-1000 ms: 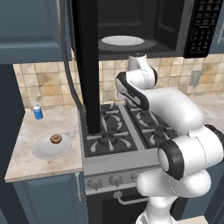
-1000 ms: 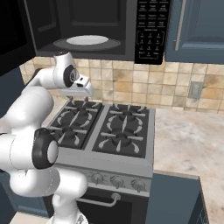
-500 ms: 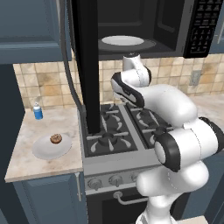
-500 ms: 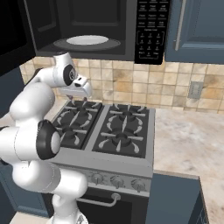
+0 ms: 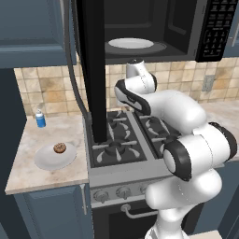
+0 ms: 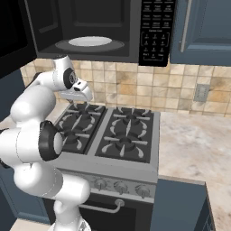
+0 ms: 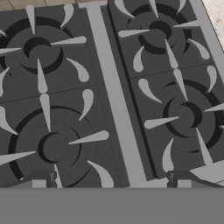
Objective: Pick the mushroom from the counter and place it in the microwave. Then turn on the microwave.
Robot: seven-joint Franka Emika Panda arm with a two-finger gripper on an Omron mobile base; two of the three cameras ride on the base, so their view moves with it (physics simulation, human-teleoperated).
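The mushroom (image 5: pixel 59 148) is a small brown lump lying on a white plate (image 5: pixel 46 161) on the beige marbled counter (image 5: pixel 28 175), left of the stove. Overhead, the black microwave (image 5: pixel 184 28) stands open, its door (image 5: pixel 91 70) swung out to the left and a white dish (image 5: pixel 130 43) inside. Its keypad (image 6: pixel 155 29) is on the right. My gripper (image 6: pixel 85 96) hangs over the stove's left burners, well right of the mushroom. In the hand view the gripper (image 7: pixel 111 181) points down at the burners, open, with nothing between its fingers.
A black gas stove (image 6: pixel 122 135) with several burners lies under the hand. A small blue bottle (image 5: pixel 41 119) stands at the back of the left counter. More counter (image 6: pixel 198 144) stretches to the stove's right. The open microwave door hangs between the hand and the mushroom's side.
The hand has swung a little leftward over the stove and the arm's upper link has turned. The jaws stayed open. The mushroom has not moved.
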